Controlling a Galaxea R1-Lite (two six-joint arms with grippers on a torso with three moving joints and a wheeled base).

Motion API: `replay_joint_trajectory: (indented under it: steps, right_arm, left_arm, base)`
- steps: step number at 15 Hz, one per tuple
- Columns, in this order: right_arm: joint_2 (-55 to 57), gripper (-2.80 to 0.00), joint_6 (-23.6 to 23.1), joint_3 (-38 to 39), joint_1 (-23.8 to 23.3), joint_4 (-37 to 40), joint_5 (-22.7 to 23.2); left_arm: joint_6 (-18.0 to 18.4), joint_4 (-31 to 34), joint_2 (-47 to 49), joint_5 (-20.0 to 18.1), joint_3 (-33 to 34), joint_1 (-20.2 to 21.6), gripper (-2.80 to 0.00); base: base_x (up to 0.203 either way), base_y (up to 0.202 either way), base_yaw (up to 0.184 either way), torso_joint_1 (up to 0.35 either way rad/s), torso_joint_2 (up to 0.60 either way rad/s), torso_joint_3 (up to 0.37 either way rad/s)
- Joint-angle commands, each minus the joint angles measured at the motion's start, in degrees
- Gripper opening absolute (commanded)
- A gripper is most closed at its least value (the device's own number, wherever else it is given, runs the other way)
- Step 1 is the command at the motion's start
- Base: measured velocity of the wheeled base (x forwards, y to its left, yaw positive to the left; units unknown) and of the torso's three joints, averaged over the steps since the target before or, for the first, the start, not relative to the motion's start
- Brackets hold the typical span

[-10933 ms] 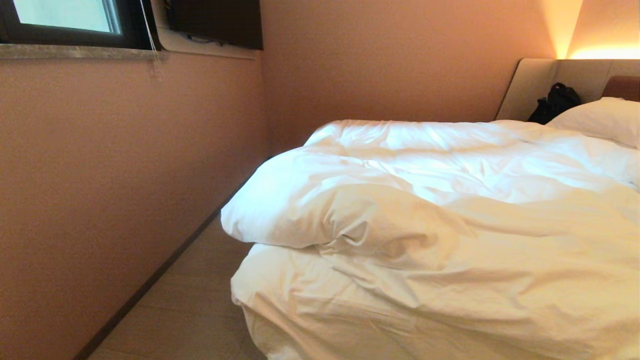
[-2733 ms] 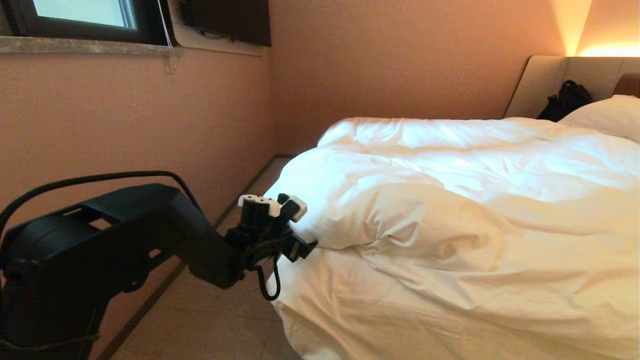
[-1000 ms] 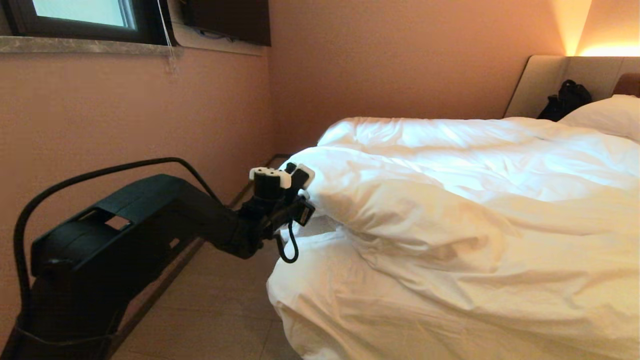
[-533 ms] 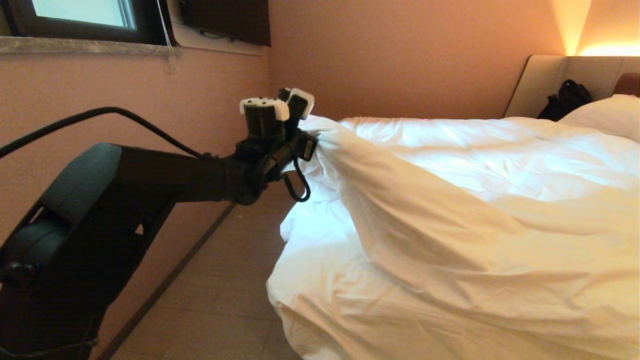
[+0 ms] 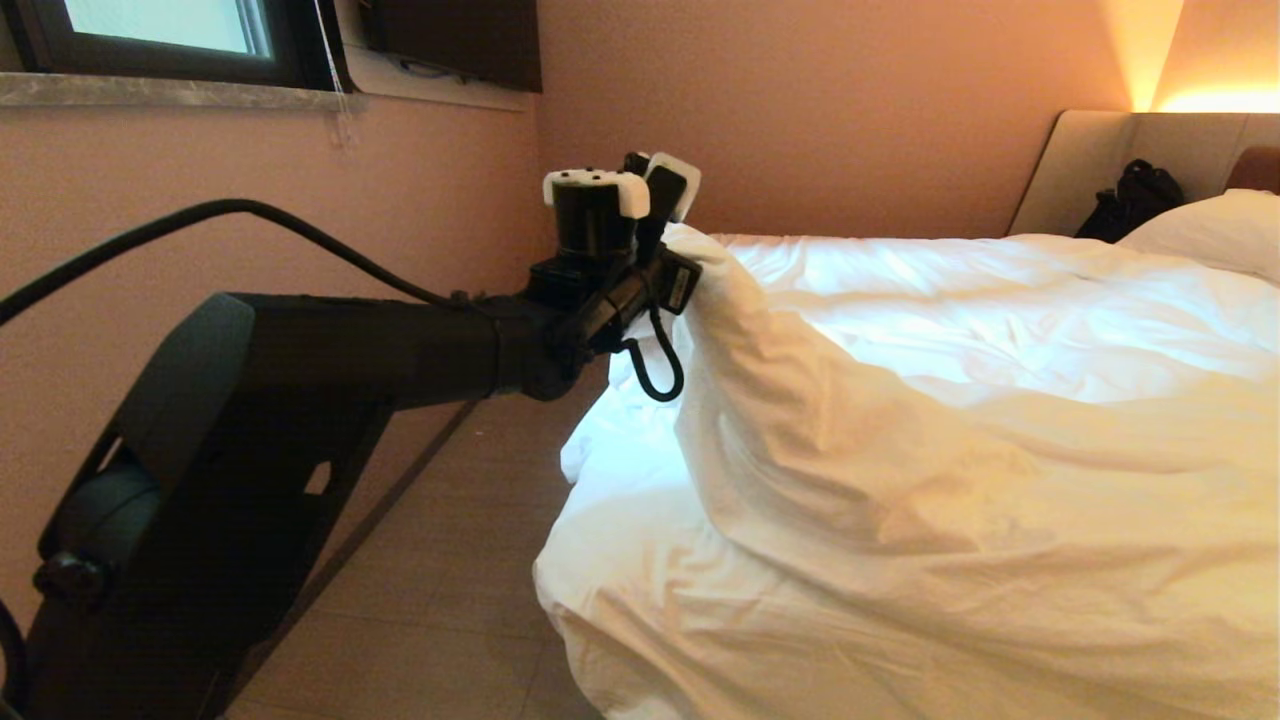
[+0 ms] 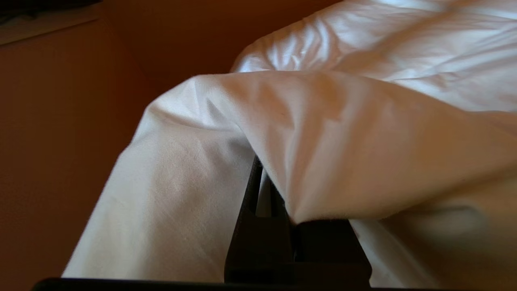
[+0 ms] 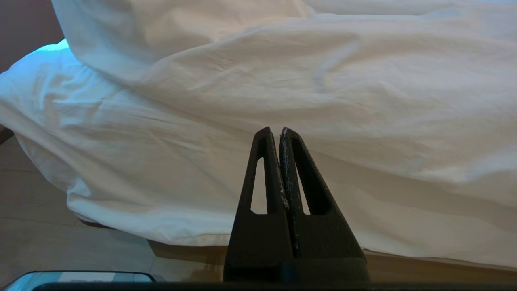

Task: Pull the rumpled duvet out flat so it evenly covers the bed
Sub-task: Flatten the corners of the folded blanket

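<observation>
Pink walls hem the bed (image 5: 600, 640) close on its far side. Raised above the mattress's near corner, the left gripper (image 5: 668, 222) is clamped on a fold of the duvet (image 5: 900, 420) — a thin pinch of cover that could slip out under the hanging weight. The right gripper (image 7: 279, 131), closed and empty, points at the draped side.

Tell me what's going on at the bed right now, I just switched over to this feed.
The left claw is shut on a corner of the puffy white duvet and holds it lifted above the near left corner of the low white-linen bed, so the fabric hangs in a tent-like ridge. The duvet is not yet flat. The right claw is shut, empty, and parked low beside the bed's draped side.
</observation>
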Motion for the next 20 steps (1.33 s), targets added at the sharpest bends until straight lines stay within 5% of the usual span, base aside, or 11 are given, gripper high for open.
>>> replay_joint_trajectory:
  steps: [1, 7, 16, 17, 20]
  right_arm:
    - [0.07, -2.80, -0.07, 0.00, 0.02, 0.01, 0.02]
    - [0.07, -2.80, -0.01, 0.00, 0.02, 0.01, 0.02]
    - [0.07, -2.80, -0.05, 0.00, 0.02, 0.01, 0.02]
    - [0.07, -2.80, -0.04, 0.00, 0.02, 0.01, 0.02]
    - [0.07, -2.80, 0.01, 0.00, 0.02, 0.01, 0.02]
  left_arm:
    - [0.07, -0.09, 1.83, -0.03, 0.04, -2.66, -2.80]
    - [0.12, -0.97, 9.23, 0.34, 0.04, -10.11, -2.80]
    - [3.72, -2.51, 10.62, 1.10, 0.83, -11.11, -2.80]
    - [3.82, -2.52, 10.34, 1.06, 0.83, -11.33, 0.00]
    - [3.73, -2.49, 8.08, 1.84, 0.83, -11.68, 0.00]
  base:
    - [0.000, 0.000, 0.000, 0.000, 0.00, 0.000]
    - [0.000, 0.000, 0.000, 0.000, 0.00, 0.000]
    - [0.000, 0.000, 0.000, 0.000, 0.00, 0.000]
    - [0.000, 0.000, 0.000, 0.000, 0.00, 0.000]
    - [0.000, 0.000, 0.000, 0.000, 0.00, 0.000]
